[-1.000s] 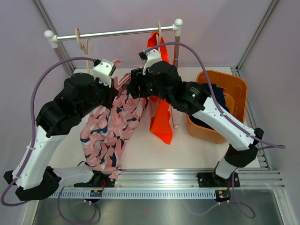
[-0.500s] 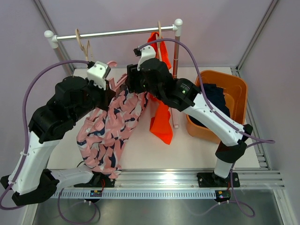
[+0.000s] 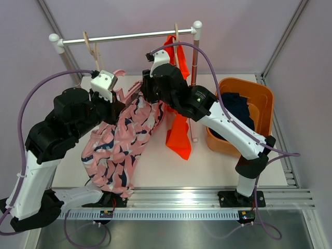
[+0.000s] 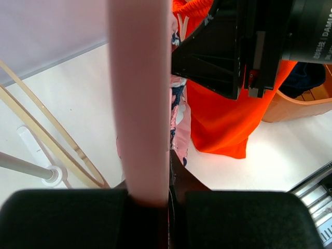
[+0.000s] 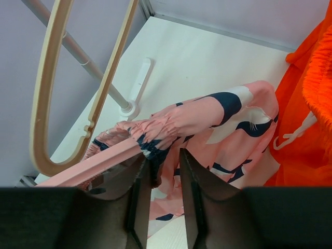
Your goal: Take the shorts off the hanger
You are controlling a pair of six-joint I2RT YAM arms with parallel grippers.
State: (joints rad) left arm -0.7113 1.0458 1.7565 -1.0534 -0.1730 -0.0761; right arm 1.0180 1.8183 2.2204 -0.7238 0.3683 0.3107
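Note:
The pink patterned shorts [image 3: 122, 148] hang from a pink hanger [image 3: 128, 93], and my left gripper [image 3: 115, 101] is shut on that hanger. In the left wrist view the hanger bar [image 4: 139, 104] runs up out of the closed left gripper [image 4: 168, 197]. My right gripper [image 3: 147, 93] is at the waistband [image 5: 171, 124]. Its jaws stand narrowly apart, and a fold of waistband drops between the tips of the right gripper [image 5: 164, 155]. The orange shorts [image 3: 178, 132] hang on a wooden hanger [image 3: 176, 33] on the rail. The navy shorts [image 3: 238, 106] lie in the bin.
A white rail [image 3: 129, 36] on two posts crosses the back of the table, with a bare wooden hanger [image 3: 92, 46] at its left end. An orange bin [image 3: 262, 96] stands at the right. The orange shorts [image 5: 311, 104] hang close beside the right gripper.
The right gripper moved slightly left to the pink shorts' waistband and its jaws narrowed. The left arm shifted left, carrying the hanger and shorts with it.

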